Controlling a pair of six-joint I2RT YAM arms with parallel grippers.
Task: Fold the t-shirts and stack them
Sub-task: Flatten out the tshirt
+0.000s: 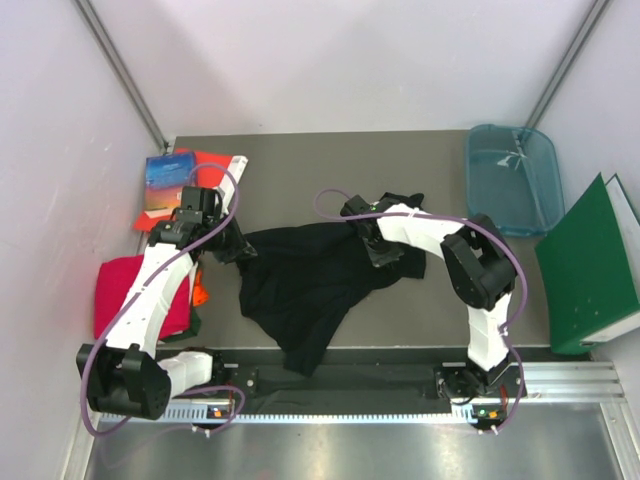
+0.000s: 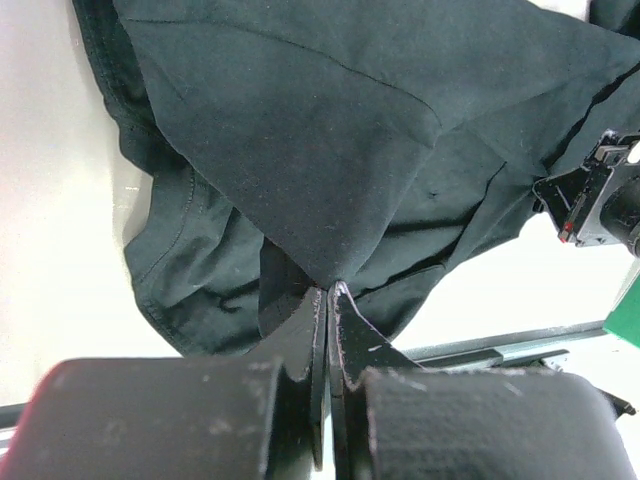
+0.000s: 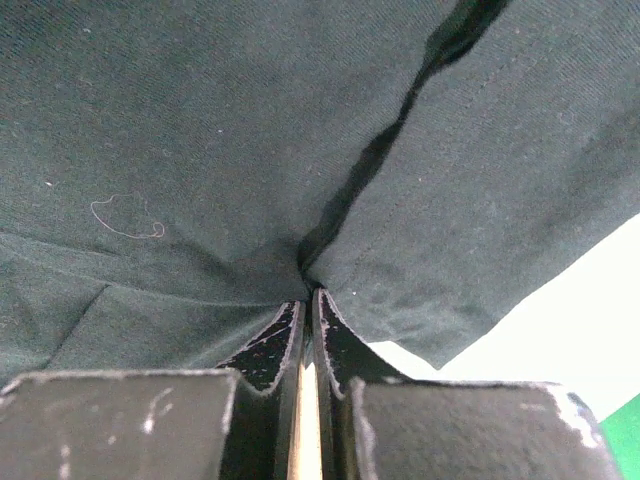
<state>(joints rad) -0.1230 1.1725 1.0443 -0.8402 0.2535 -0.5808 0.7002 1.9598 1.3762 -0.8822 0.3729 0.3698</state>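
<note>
1. Two grippers, the left gripper (image 2: 328,292) and right gripper (image 3: 308,295), each clamp the black t-shirt (image 1: 310,285) at opposite edges, likely to spread it flat.
2. It lies crumpled mid-frame on the table (image 1: 300,160).
3. The folded crimson-pink t-shirt (image 1: 118,290) sits at the left edge, the likely stack base.

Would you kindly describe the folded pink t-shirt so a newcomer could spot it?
Start at the table's left edge, under the left arm. The pink t-shirt lies there, a folded rectangle. Unlike the flat red sheet beyond it, it is soft cloth.
</note>
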